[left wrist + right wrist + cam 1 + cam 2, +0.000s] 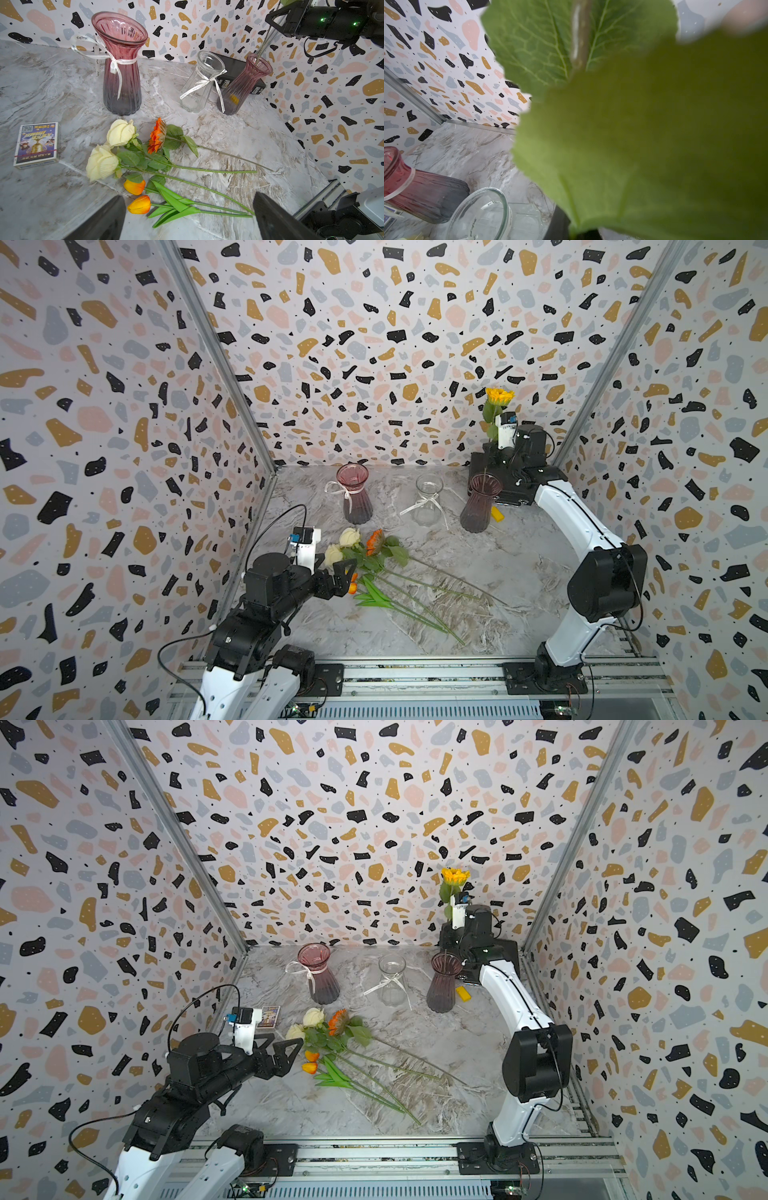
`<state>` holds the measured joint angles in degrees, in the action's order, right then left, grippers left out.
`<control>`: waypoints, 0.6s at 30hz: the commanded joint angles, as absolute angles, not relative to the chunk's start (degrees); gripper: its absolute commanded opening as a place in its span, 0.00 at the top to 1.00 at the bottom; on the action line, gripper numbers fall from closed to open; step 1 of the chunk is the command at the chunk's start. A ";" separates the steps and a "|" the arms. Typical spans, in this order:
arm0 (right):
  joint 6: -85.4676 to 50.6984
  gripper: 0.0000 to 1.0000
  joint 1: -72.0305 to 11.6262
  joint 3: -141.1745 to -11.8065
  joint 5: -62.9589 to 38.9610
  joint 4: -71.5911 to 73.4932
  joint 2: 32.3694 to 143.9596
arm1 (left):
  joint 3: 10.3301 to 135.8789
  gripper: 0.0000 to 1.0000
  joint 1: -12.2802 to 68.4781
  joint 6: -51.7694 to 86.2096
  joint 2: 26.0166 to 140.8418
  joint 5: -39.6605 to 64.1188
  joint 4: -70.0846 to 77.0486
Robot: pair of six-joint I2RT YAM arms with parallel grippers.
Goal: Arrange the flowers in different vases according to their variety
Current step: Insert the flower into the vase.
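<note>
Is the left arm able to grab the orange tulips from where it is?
Probably yes. The left gripper is open and hangs high up, well away from the orange tulips, which lie on the table with nothing covering their blooms.

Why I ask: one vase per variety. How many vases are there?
3: pink-red ribboned vase on the left, clear ribboned vase in the middle, purple-brown vase on the right.
</note>
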<state>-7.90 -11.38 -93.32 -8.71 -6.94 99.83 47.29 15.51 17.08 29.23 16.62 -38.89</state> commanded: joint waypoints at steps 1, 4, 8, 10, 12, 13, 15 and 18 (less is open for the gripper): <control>-5.64 1.00 -11.60 -92.72 -7.32 -5.08 95.37 | 48.27 0.00 15.66 16.17 29.20 16.70 -37.97; -4.84 1.00 -11.58 -91.96 -7.03 -6.00 95.45 | 48.28 0.00 15.67 16.49 28.84 16.79 -38.06; -4.02 0.92 -11.58 -91.71 -7.03 -7.49 95.89 | 48.68 0.00 15.68 16.26 28.73 16.79 -38.90; -3.80 0.81 -11.60 -91.72 -7.08 -7.87 96.23 | 48.70 0.00 15.73 16.17 28.89 16.79 -39.13; -3.78 0.72 -11.60 -91.91 -7.17 -8.27 96.59 | 48.77 0.00 15.69 16.14 29.05 16.87 -39.28; -3.63 0.63 -11.55 -91.94 -7.11 -8.51 96.75 | 48.67 0.00 15.71 16.08 29.09 16.92 -39.20; -3.54 0.46 -11.53 -91.98 -6.90 -8.88 96.93 | 48.62 0.00 15.73 16.02 29.17 16.86 -38.97; -3.43 0.28 -11.66 -91.86 -6.79 -9.29 96.77 | 48.82 0.00 15.65 15.88 29.41 16.94 -38.82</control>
